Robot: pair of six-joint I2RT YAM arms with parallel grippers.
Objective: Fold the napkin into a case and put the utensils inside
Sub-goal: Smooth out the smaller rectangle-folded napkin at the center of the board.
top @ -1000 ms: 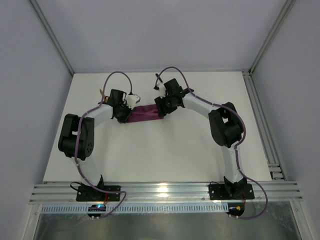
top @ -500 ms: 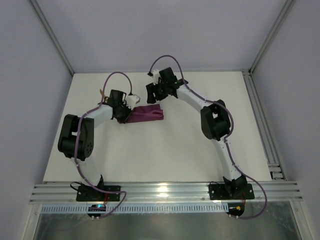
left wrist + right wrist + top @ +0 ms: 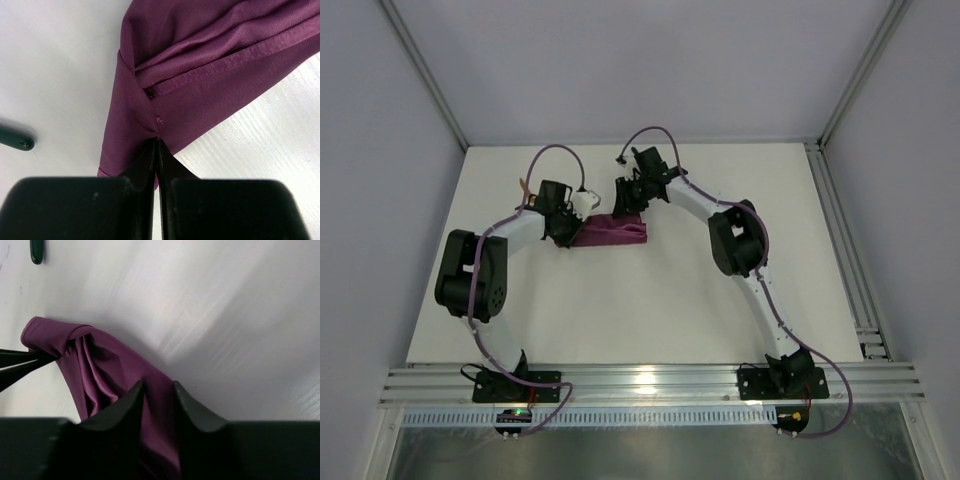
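At left, a corner of the napkin (image 3: 200,75) is pinched in the closed left gripper (image 3: 156,145). The cloth lies bunched in loose folds on the table (image 3: 650,300), with no case formed yet. The right gripper (image 3: 157,386) has been moved from the napkin's right end to its far edge. Its jaws are set slightly apart astride a fold, and whether it is gripped cannot be told. A regrasp for another fold seems intended.

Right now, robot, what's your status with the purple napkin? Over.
Left end effector shut on napkin end. Right end effector over the far edge, napkin between its fingers, grip unclear. Dark handle tip nearby, not touching the napkin.
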